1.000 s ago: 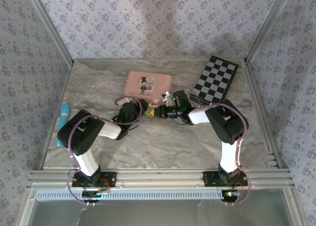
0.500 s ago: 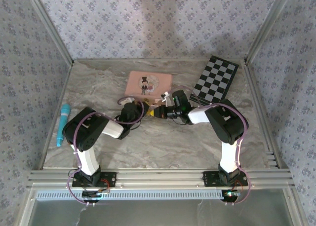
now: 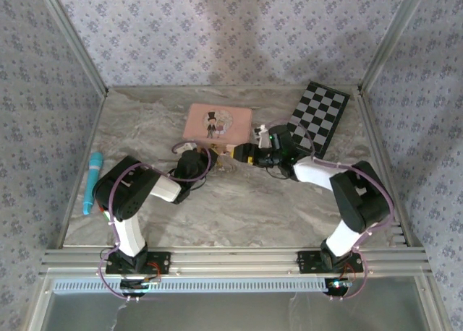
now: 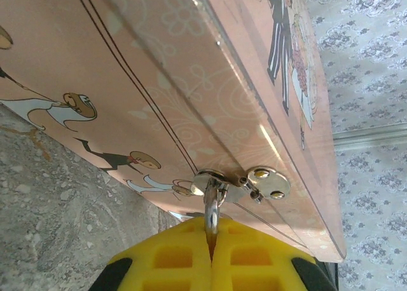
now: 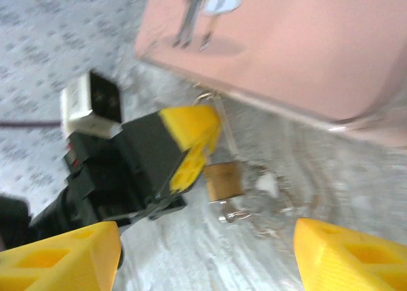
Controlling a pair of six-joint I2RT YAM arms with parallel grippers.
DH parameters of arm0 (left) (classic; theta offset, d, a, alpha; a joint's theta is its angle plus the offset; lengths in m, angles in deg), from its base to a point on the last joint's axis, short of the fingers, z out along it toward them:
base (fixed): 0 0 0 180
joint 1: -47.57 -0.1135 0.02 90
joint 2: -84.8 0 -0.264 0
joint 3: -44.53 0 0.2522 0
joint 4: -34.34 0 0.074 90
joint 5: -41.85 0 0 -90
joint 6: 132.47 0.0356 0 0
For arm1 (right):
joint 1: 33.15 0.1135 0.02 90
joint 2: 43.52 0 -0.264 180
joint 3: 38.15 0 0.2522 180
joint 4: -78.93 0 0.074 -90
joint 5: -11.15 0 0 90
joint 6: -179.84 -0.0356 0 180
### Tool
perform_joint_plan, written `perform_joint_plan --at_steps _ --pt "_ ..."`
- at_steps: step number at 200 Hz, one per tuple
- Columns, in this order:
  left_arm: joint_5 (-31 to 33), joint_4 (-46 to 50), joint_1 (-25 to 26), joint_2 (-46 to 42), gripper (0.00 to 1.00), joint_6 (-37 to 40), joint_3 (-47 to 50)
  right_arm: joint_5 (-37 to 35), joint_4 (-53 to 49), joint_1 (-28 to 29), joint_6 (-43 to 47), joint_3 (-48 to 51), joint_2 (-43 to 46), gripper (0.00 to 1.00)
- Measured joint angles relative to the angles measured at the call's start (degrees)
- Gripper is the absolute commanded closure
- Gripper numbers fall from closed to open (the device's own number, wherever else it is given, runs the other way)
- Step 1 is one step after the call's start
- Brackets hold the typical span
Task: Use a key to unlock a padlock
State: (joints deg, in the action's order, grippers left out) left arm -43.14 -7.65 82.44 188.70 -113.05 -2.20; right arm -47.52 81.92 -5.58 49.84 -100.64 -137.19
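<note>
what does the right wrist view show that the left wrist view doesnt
Right wrist: the padlock with its brass body by the pink box, the left gripper from outside, the right gripper open. Left wrist: a close look at the silvery clasp on the box front and the cartoon figures on that side. Both: the box, and the thin shackle running into the left gripper's shut fingers.

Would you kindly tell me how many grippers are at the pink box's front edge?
2. The left gripper is shut on the shackle of the padlock at the front edge of the pink box; the right gripper is open, just right of it.
</note>
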Motion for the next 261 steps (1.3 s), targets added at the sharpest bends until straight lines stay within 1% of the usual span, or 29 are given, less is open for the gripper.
perform_joint_plan --at_steps 22,35,58,80,104,129,157,187,222,261 --pt "0.66 -0.09 0.00 0.07 1.00 -0.02 0.00 -7.37 -7.50 -0.83 0.85 -4.50 -0.33 0.23" --pt "1.05 -0.20 0.00 0.07 1.00 -0.04 0.00 -11.19 -10.21 -0.81 1.03 -7.17 -1.53 0.23" --pt "1.95 -0.24 0.02 0.07 1.00 -0.17 0.00 -15.78 -11.45 -0.74 0.98 -10.21 -4.70 0.23" --pt "2.62 -0.35 0.02 0.13 1.00 -0.50 0.00 -18.69 -11.43 -0.52 0.76 -11.56 -8.35 0.24" --pt "3.85 -0.57 0.07 0.17 1.00 -0.83 0.00 -19.91 -9.81 0.17 -0.09 -12.83 -10.27 0.29" --pt "5.35 -1.70 0.07 0.87 1.00 -1.60 0.09 -21.24 -6.93 0.90 -2.21 -12.92 -11.39 0.38" --pt "7.28 -4.57 0.09 2.19 1.00 -2.64 0.46 -22.97 -2.56 1.68 -5.73 -11.15 -11.56 0.44" --pt "10.29 -7.50 0.33 3.39 1.00 -3.28 0.70 -24.81 1.22 2.69 -8.70 -9.62 -11.67 0.48" --pt "14.05 -8.37 0.92 3.61 1.00 -3.45 0.94 -25.88 4.02 3.74 -10.49 -8.61 -11.93 0.51" --pt "15.67 -11.17 0.87 5.57 1.00 -3.50 0.87 -26.01 5.40 4.09 -11.47 -8.50 -12.31 0.54"
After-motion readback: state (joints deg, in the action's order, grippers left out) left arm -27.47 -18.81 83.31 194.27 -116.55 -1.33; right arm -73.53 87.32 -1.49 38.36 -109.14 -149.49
